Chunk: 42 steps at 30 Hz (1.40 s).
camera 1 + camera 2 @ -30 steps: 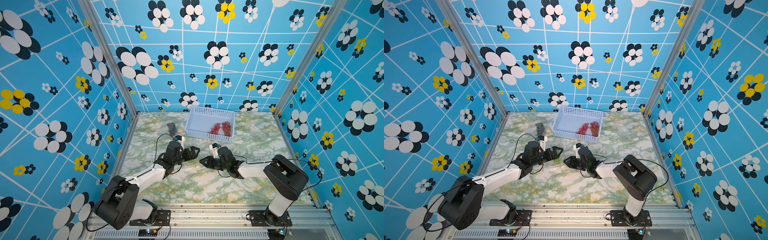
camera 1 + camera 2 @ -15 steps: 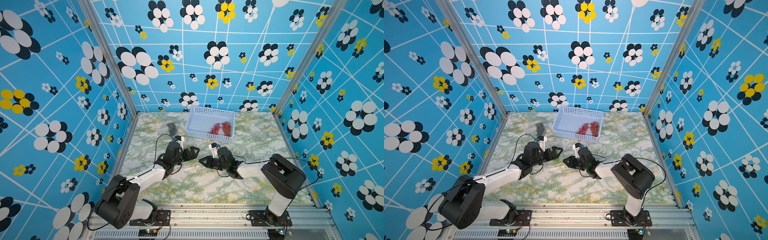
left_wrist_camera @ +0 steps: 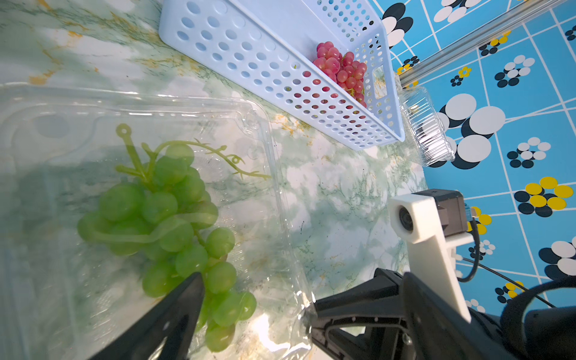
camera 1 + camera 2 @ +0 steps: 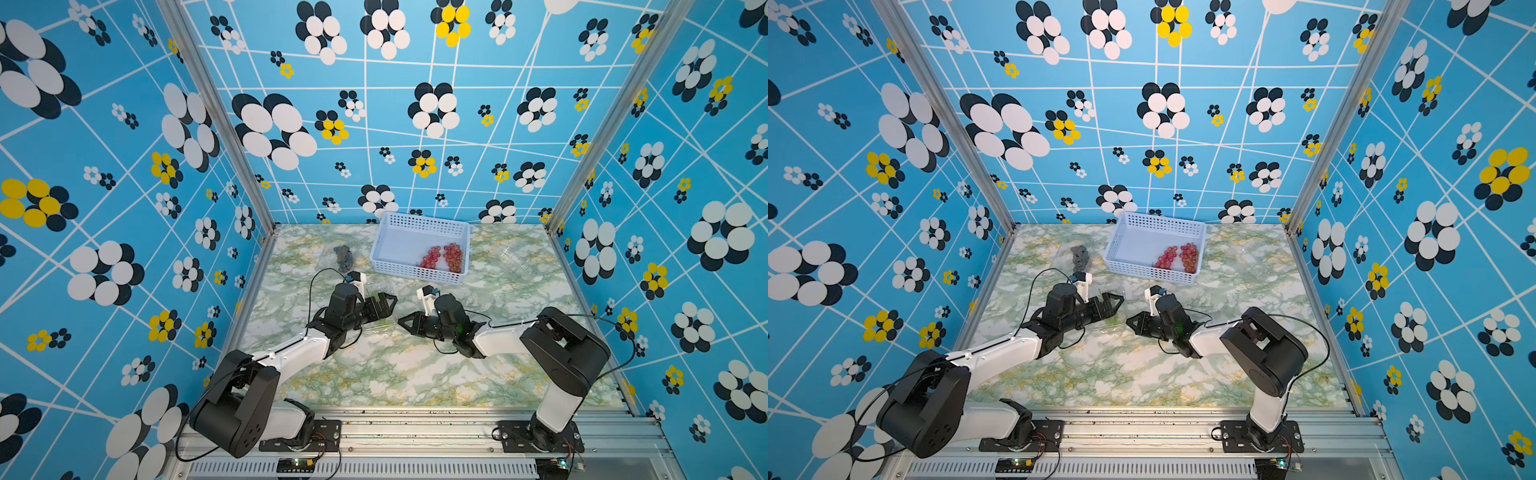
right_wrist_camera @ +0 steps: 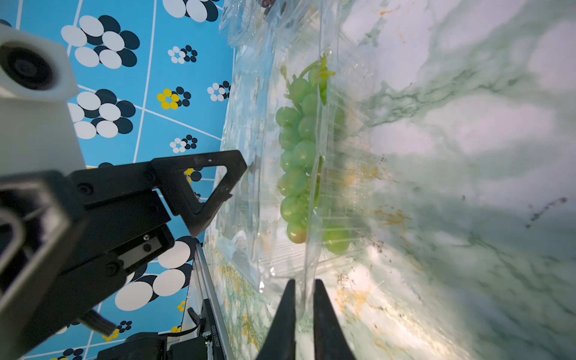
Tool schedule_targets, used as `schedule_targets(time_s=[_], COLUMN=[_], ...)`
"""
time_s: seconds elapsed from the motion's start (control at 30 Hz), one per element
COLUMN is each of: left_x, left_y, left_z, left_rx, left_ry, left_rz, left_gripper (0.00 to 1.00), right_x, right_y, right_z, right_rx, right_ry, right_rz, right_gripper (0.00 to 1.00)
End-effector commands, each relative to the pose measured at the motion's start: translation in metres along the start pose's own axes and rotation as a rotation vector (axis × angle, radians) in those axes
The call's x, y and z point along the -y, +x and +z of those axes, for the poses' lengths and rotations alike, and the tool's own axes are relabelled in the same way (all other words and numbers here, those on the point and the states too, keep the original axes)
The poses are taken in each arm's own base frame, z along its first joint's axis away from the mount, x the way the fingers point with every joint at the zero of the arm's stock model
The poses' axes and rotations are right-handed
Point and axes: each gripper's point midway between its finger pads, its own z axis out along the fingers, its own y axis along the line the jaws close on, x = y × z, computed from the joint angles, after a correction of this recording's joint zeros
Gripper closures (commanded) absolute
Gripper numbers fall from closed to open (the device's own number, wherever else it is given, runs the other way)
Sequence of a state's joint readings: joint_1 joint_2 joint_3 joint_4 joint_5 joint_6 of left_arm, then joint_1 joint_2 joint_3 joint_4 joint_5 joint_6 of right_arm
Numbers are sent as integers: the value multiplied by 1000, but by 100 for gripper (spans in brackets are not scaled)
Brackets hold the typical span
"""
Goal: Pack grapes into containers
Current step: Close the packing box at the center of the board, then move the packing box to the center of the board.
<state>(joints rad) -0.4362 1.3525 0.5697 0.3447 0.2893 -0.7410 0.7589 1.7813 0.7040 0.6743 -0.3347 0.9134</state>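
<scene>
1 blue basket point(image 4: 415, 275) stood beyond both grippers and held 2 red bunches point(image 4: 442, 257), not yet packed.
1 clear container point(image 3: 193, 115) had its edge pinched by the right gripper point(image 5: 301, 282), jaws nearly together, probably to shut the lid.
1 green bunch point(image 3: 168, 218) lay inside, beneath the left gripper point(image 4: 380, 309), jaws wide apart.

You're viewing: green grapes point(image 3: 162, 218); clear container point(image 3: 255, 124); red-pink grapes point(image 3: 341, 67); blue perforated basket point(image 3: 249, 62); green-veined marble table point(image 3: 343, 202); blue flowered walls point(image 4: 124, 166).

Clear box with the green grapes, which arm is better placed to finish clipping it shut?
Right, I'd say. The right gripper has its fingers closed on the rim of the clear box around the green grapes; the left gripper is wide open over the box, gripping nothing.
</scene>
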Motion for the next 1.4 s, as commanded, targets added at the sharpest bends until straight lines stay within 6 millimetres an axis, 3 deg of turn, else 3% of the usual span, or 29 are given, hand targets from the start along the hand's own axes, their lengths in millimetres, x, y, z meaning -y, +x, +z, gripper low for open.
schedule_targets(time_s=[0.0, 0.27, 0.47, 0.57, 0.77, 1.03, 1.37], left_x=[-8, 14, 10, 1, -14, -24, -34], left_y=[7, -13, -15, -15, -11, -8, -4], left_z=[-6, -35, -52, -60, -73, -81, -89], left_rx=[-27, 32, 60, 74, 84, 80, 87], left_ry=[-18, 9, -8, -11, -34, -58, -68], left_rz=[-11, 37, 19, -24, -72, -93, -126], left_gripper=[1, 0, 0, 0, 0, 0, 1], right_x=[6, -13, -23, -24, -10, -5, -30], right_y=[11, -17, -33, -42, -50, -42, -22], right_z=[-7, -36, -35, -28, -6, 23, 42], right_rx=[-29, 27, 18, 7, -40, -91, -96], right_ry=[45, 116, 174, 196, 232, 193, 120], right_rz=[-11, -87, -153, -180, -173, -118, -93], right_gripper=[83, 49, 15, 7, 1, 1, 23])
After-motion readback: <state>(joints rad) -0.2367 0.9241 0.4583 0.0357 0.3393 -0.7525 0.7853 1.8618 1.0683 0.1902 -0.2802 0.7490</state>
